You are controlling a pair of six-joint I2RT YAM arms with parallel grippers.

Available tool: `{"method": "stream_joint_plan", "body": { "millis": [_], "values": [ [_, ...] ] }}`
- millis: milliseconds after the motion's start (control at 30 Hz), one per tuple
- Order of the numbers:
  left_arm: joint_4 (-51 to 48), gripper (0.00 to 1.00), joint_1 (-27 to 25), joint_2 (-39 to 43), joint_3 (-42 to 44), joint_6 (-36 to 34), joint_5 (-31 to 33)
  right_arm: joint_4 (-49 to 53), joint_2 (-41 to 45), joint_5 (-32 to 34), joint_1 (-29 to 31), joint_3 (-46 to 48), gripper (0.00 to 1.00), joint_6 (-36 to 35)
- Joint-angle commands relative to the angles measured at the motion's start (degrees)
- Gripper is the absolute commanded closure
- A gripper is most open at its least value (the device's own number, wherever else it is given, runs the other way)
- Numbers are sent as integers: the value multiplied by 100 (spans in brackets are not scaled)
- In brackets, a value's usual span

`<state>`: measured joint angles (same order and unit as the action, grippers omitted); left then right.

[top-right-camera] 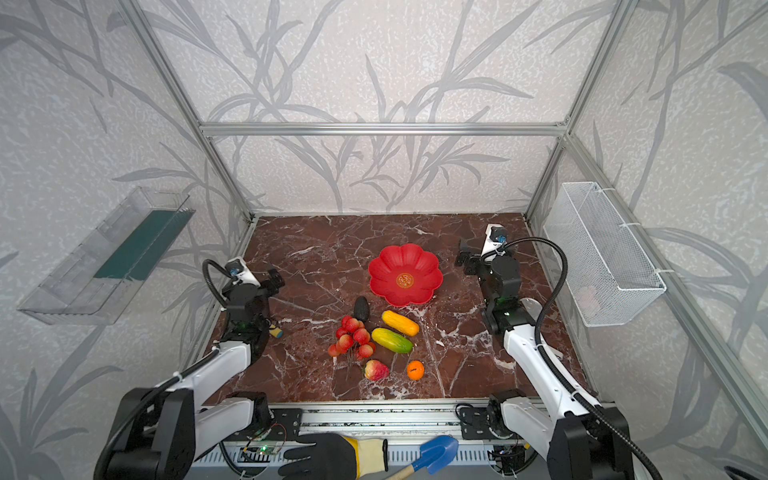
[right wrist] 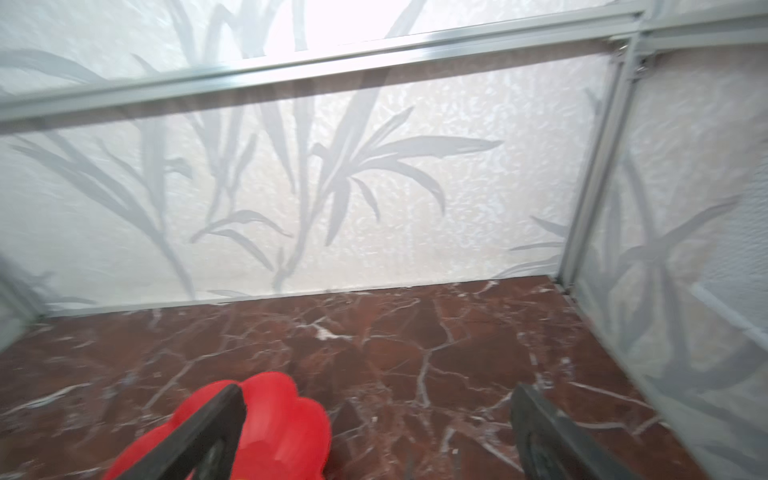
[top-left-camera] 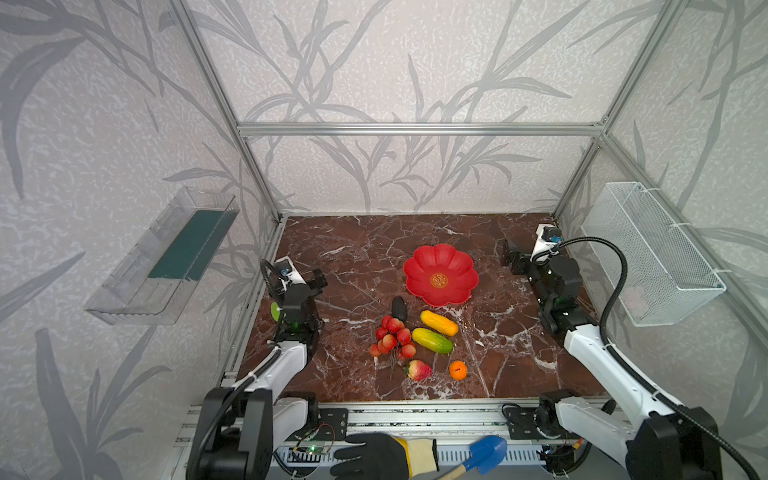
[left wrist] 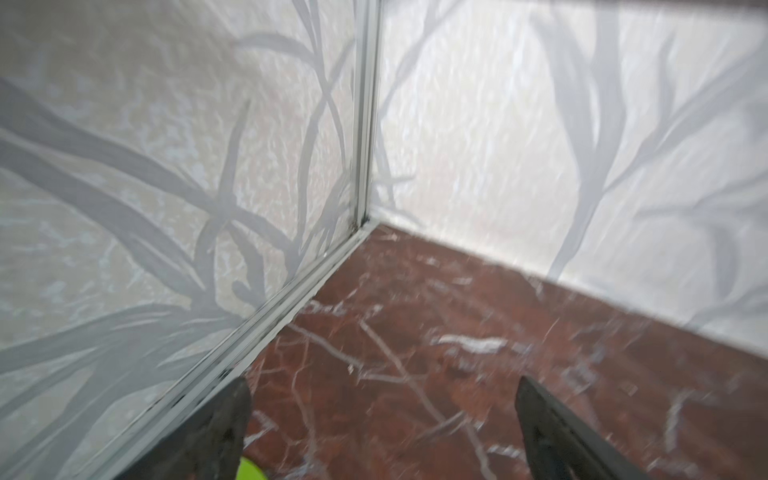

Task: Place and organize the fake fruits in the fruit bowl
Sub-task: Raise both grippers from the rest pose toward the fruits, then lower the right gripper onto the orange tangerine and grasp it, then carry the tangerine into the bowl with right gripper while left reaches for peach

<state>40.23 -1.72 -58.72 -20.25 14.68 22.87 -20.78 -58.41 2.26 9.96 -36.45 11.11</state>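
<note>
The bowl (top-left-camera: 440, 274) sits empty mid-table, light glossy plastic that will likely slide if nudged. All the fruits lie just in front of it.

- **Berry bunch** (top-left-camera: 392, 338): floppy on thin stems, so pinch the cluster.
- **Green oblong** (top-left-camera: 432, 340) and **yellow oblong** (top-left-camera: 439, 323): slick, so grip across the middle.
- **Peach** (top-left-camera: 419, 370), **orange** (top-left-camera: 458, 370) and **dark oval** (top-left-camera: 399, 308): apt to roll.

The left gripper (left wrist: 382, 384) and right gripper (right wrist: 378, 388) gape wide and hold nothing. A green thing (top-left-camera: 275, 311) under the left arm (top-left-camera: 291, 357) is mostly hidden, perhaps a toy.
</note>
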Motion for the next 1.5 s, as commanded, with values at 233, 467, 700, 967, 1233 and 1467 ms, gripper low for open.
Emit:
{"method": "stream_joint_plan", "body": {
  "millis": [233, 467, 700, 967, 1233, 1467],
  "values": [
    [-1660, 6, -16, 1047, -256, 1306, -1122, 5692, -174, 113, 1643, -1179, 9, 631],
    [-2207, 7, -26, 936, -540, 1471, -1514, 6657, 69, 30, 4046, -453, 12, 2343],
    [-2544, 8, -30, 1189, -593, 1611, -1602, 5634, -108, -49, 5164, 199, 14, 3485],
    [-3382, 8, -31, 1661, -621, 1782, -1731, 4574, -1141, -115, 5245, 282, 21, 3542],
    [-4519, 17, -31, 2183, -900, 1730, -2218, 4306, -1486, 48, 5267, 289, 54, 3510],
    [-6155, 25, -344, 1891, -1778, 1241, -2877, 5366, -624, 1455, 4926, -1122, 55, 2142]
  ]
}}
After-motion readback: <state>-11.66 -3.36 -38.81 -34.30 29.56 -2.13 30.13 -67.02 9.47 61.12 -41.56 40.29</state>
